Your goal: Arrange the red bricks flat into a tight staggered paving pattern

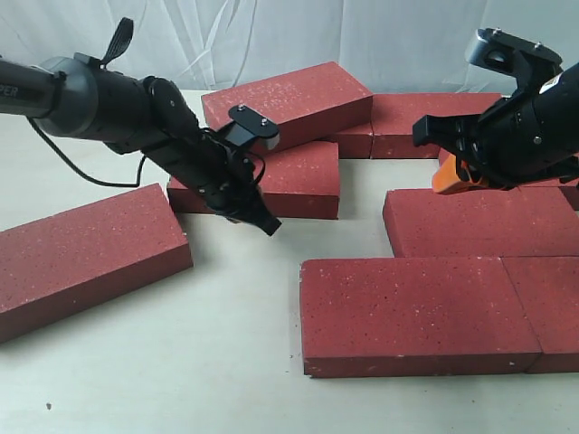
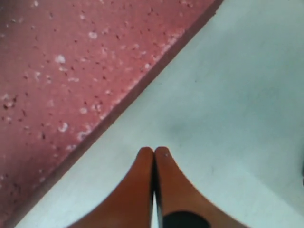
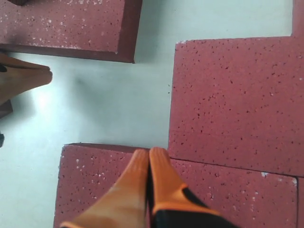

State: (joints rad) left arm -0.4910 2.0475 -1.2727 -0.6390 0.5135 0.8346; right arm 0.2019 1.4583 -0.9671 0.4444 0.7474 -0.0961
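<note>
A pale cream desk (image 1: 226,362) fills the lower part of the exterior view, its surface smooth, matte and lightly shadowed. A few tiny dark specks (image 1: 48,406) lie on the desk near its front left edge. Behind the desk's far edge hangs a white, creased fabric curtain (image 1: 271,36), spanning the whole background.

We're looking at what seems a robotics lab test setup: a white cloth backdrop (image 1: 362,36) hangs creased behind a pale tabletop (image 1: 181,362), loose red bricks (image 1: 416,312) sit staged on it, and a black left arm (image 1: 99,99) and right arm (image 1: 543,127) reach in from either side.
</note>
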